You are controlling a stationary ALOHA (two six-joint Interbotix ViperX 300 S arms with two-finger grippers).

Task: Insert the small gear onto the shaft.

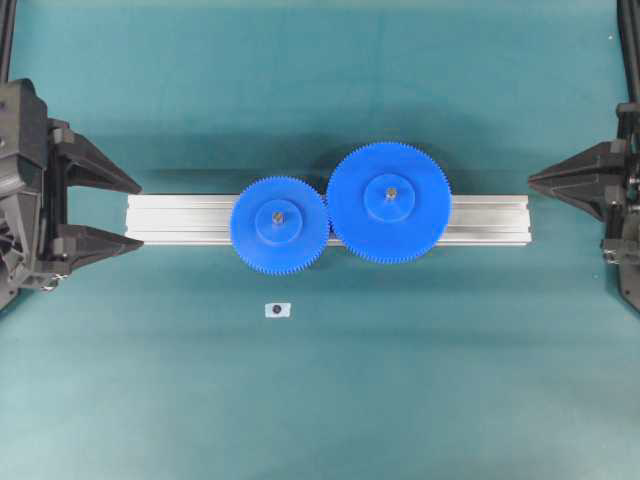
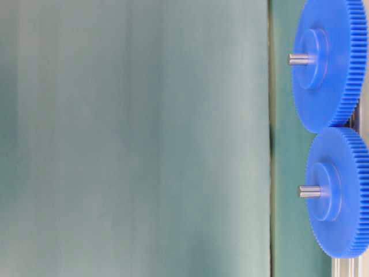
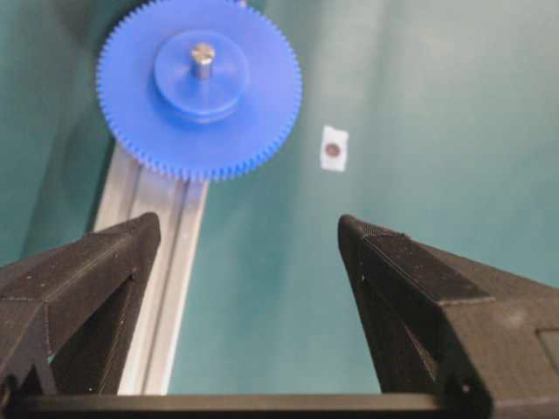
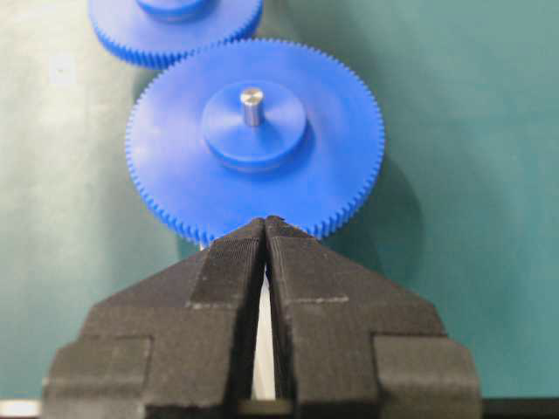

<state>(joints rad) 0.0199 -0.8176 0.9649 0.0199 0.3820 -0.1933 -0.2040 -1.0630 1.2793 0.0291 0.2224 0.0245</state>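
Note:
The small gear (image 1: pixel 279 224) lies flat on the aluminium rail (image 1: pixel 180 218), and the grey shaft (image 1: pixel 279 214) pokes up through its hub. In the left wrist view the small gear (image 3: pixel 199 87) and the shaft (image 3: pixel 203 59) lie ahead of my left gripper (image 3: pixel 249 231). That gripper is open and empty, well short of the gear. Seen from overhead, my left gripper (image 1: pixel 135 212) stands at the rail's left end. My right gripper (image 1: pixel 530 183) is shut on nothing at the rail's right end. From table level the small gear (image 2: pixel 340 190) carries the shaft (image 2: pixel 309 191).
A larger blue gear (image 1: pixel 388 202) sits on its own pin on the rail, its teeth meeting the small gear's. It fills the right wrist view (image 4: pixel 253 140) just beyond the shut fingertips. A small white tag with a dark dot (image 1: pixel 278 310) lies on the green mat in front of the rail.

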